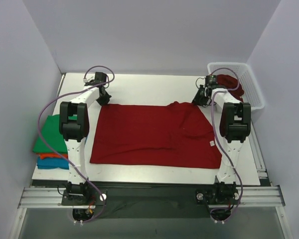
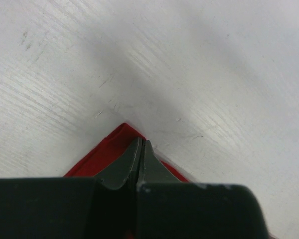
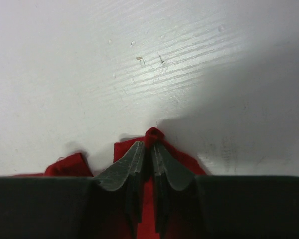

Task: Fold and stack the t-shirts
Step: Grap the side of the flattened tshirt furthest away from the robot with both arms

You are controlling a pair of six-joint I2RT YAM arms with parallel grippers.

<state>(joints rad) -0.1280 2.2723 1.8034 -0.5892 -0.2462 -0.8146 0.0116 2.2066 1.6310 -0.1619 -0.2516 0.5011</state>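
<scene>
the dark red cloth t-shirt lay flat on the white worktop, its long axis running left to right. the left gripper was clamped on the shirt's far left corner and the right gripper pinched its far right corner. its free hem lay toward the near edge.

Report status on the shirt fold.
Left gripper and right gripper shut on far corners of red shirt. Shirt spread on table. Nothing in the way.
</scene>
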